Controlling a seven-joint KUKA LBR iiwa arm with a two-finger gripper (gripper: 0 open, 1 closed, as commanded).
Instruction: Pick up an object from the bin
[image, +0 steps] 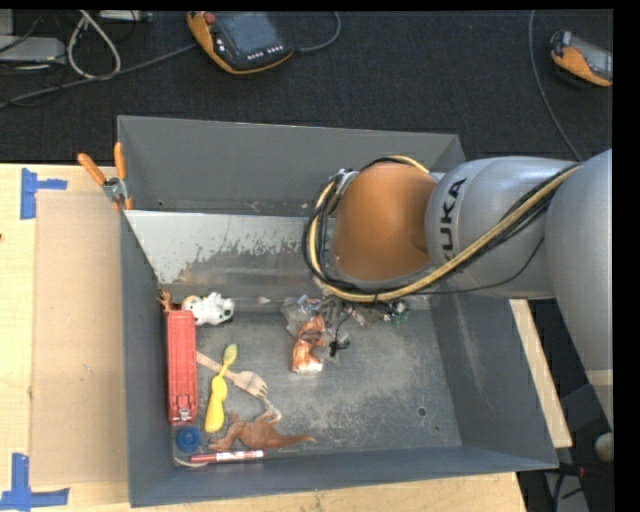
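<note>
At nine o'clock on the floor of the grey metal bin (420, 390) we see a long red plastic block (181, 365), with a small white toy figure (211, 309) at its one o'clock. Toward seven o'clock lie a yellow plastic spoon (217, 395) and a brown rubbery animal figure (262, 435). Near the centre lies a small crumpled orange-and-white object (307, 357). The gripper (326, 328) hangs just at its one o'clock, under the arm's orange cover. Whether the pincer is released or clenched, we cannot tell. We judge nothing is lifted yet: the grasp and the raise remain.
</note>
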